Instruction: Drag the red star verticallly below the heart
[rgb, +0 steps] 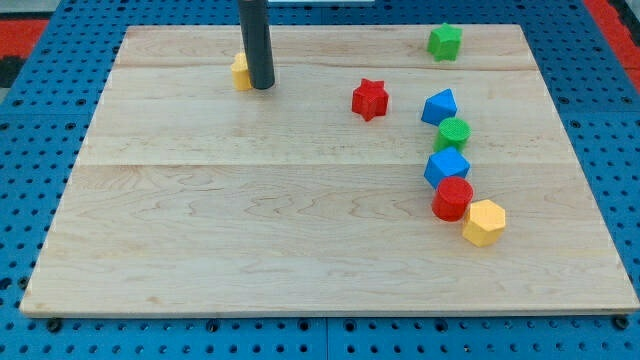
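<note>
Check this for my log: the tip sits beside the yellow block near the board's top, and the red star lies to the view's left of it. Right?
One detail is wrong. The camera view shows my tip beside the yellow block near the board's top, but the red star lies to the view's right of it, not the left.

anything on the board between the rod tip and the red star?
Nothing: in the camera view, only bare wood lies between my tip and the red star. The yellow block sits on the tip's other side.
</note>
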